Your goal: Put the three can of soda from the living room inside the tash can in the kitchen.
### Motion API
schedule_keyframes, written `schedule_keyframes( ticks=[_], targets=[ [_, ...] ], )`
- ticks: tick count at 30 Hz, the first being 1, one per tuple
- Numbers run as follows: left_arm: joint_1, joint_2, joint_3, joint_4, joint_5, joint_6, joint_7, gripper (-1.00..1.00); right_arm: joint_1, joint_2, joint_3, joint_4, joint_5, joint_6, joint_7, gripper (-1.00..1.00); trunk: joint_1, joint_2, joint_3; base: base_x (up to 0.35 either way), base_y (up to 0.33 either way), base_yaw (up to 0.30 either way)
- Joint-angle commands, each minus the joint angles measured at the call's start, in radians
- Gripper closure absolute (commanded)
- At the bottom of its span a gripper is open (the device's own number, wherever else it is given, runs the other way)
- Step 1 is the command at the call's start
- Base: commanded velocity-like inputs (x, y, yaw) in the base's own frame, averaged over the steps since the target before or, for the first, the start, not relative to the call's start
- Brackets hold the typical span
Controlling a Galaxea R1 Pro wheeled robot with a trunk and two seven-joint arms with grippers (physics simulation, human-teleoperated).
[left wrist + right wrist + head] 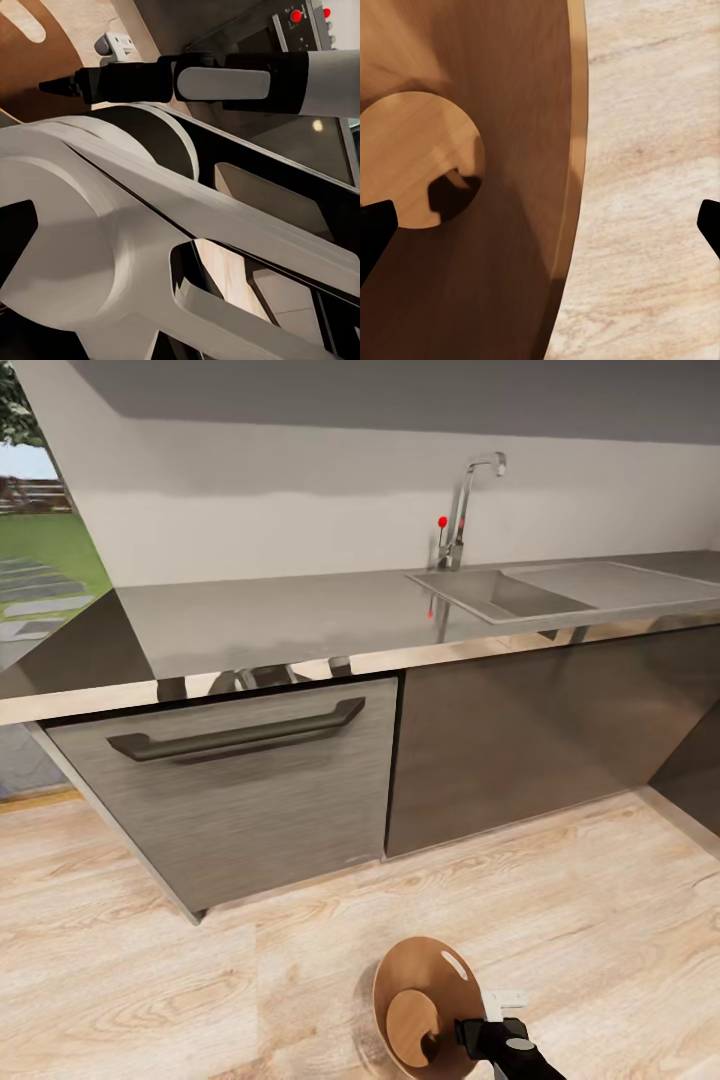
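The tash can (425,1008) stands on the pale wood floor (130,980) of the kitchen, close in front of the robot and well apart from the cabinet fronts. Its coppery-brown inside (502,90) and round bottom are bare; no can of soda shows in it or in the jaws.

The right gripper (462,1036) hangs over the bin's rim on the robot's side. In the right wrist view its two dark fingertips (375,225) stand far apart at either edge, one over the bin's inside and the other over the floor, so the jaws are spread and hold nothing. The left gripper is not to be made out, so whether its jaws are spread or pressed together cannot be told; the left wrist view looks across the robot's own white body toward the right arm (225,79).

Judging from this, the gripper straddles the rim (574,150) rather than hanging squarely over the opening. A can let go from such a place could strike the rim and roll off over the floor, and a low arm could nudge the light bin and tip it.

Beyond stand grey cabinets, one with a dark bar handle (240,738), a grey surface (270,615) with a sink (490,592) and tap (465,500). Nothing lies between the robot and the bin.
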Motion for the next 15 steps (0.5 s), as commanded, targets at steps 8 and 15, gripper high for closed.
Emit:
schedule_keyframes(
  ticks=[8,15],
  targets=[
    [0.000,0.000,0.000,0.000,0.000,0.000,0.000,-1.00,0.000,0.000,0.000,0.000,0.000,0.000,0.000,-1.00,0.000,0.000,-0.003,0.000,0.000,0.000],
    [0.000,0.000,0.000,0.000,0.000,0.000,0.000,-1.00,0.000,0.000,0.000,0.000,0.000,0.000,0.000,-1.00,0.000,0.000,-0.003,0.000,0.000,0.000]
  ],
)
